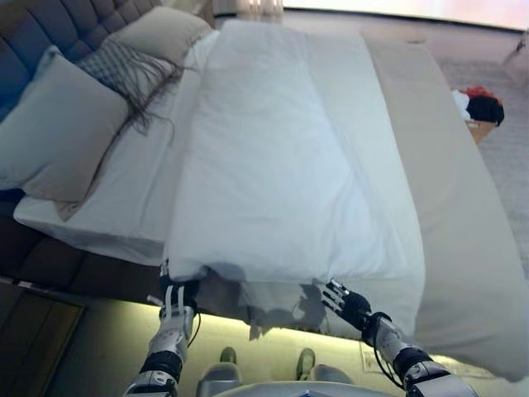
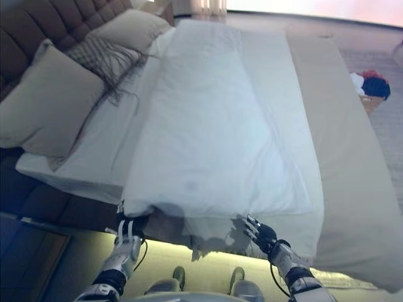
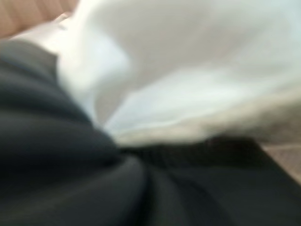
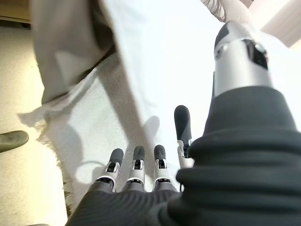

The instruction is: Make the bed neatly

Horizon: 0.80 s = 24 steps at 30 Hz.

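Pillows (image 1: 58, 132) lean against the tufted headboard (image 1: 33, 41) at the left end of the bed (image 1: 463, 248), with a checked, fringed throw (image 1: 132, 74) draped between them. White duvet (image 1: 281, 165) lies lengthwise along the middle of the mattress, its near edge hanging over the near side of the bed. The left hand (image 1: 173, 310) reaches up under the duvet's near left corner; its fingertips are closed on the corner. The right hand (image 4: 141, 165) is at the near edge further right, fingers straight and relaxed beside the hanging cloth, gripping nothing. A basket of clothes (image 1: 479, 107) stands on the floor beyond the bed's right side.
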Motion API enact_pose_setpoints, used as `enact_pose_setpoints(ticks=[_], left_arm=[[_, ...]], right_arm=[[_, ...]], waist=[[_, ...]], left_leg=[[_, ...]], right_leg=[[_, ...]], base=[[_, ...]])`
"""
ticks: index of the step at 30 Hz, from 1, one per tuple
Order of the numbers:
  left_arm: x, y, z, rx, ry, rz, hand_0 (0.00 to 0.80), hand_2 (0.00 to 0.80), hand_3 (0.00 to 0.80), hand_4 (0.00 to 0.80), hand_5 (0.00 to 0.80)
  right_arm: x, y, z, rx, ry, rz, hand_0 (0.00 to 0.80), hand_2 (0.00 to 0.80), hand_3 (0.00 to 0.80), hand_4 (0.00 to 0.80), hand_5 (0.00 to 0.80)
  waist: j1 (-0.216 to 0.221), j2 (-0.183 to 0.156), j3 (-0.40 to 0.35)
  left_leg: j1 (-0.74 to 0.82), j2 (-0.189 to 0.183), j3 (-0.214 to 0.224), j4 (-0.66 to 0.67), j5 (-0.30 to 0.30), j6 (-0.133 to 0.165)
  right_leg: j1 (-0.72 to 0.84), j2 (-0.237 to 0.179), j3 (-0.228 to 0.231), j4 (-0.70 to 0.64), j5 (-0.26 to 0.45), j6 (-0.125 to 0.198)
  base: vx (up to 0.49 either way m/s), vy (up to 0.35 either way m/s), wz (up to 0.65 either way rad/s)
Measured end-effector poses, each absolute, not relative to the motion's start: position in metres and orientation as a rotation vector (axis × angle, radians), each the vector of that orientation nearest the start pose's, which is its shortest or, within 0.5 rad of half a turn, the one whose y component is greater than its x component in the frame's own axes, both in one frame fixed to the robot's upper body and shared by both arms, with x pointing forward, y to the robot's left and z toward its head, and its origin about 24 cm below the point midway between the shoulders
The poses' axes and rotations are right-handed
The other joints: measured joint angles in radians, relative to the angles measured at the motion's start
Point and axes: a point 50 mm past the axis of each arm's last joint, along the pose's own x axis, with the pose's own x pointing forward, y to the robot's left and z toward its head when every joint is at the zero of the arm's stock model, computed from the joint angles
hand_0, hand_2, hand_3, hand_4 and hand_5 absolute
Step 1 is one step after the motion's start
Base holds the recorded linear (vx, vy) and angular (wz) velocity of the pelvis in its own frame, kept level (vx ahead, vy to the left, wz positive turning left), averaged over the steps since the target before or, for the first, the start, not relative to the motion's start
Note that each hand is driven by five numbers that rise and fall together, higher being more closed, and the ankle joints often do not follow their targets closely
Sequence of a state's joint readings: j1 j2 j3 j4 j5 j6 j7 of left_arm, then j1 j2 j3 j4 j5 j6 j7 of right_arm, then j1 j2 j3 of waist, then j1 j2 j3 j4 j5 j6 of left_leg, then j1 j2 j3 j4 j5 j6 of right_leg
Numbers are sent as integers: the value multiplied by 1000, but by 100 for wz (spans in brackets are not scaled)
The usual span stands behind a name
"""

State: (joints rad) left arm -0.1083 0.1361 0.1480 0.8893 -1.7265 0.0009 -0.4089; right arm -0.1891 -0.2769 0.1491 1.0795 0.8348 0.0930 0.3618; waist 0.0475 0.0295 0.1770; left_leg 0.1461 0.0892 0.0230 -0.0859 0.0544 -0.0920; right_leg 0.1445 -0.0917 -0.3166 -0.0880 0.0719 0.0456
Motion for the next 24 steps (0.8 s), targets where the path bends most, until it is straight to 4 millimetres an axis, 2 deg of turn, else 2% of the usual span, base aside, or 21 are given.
enact_pose_setpoints(ticks=[8,15,17,24], left_arm=[[198,267,-88,-1544,21,538,800,800,800,800,800],[182,310,-85,-1515,25,646,800,800,800,800,800],[179,313,-87,-1521,35,679,800,800,800,800,800],[173,311,-92,-1551,97,690,800,800,800,800,800]], right_arm=[[195,-224,-115,576,811,-32,0,0,0,0,0],[196,-239,-111,563,793,-54,0,0,0,0,0],[196,-241,-111,570,787,-66,0,0,0,0,0],[190,-244,-114,583,811,-94,0,0,0,0,0]], waist=[[-5,23,-29],[-6,24,-29],[-5,24,-29],[-6,26,-28]], left_leg=[[18,2,-16,-1,-13,11],[18,6,-25,1,-11,9],[18,6,-26,4,-11,9],[18,0,-28,4,-12,9]], right_leg=[[26,1,-6,-5,-8,1],[17,-4,-32,-6,-8,1],[16,-10,-52,-5,-7,3],[17,-15,-54,-5,-10,7]], base=[[-30,80,1],[-34,85,-11],[4,89,-13],[-4,112,0]])
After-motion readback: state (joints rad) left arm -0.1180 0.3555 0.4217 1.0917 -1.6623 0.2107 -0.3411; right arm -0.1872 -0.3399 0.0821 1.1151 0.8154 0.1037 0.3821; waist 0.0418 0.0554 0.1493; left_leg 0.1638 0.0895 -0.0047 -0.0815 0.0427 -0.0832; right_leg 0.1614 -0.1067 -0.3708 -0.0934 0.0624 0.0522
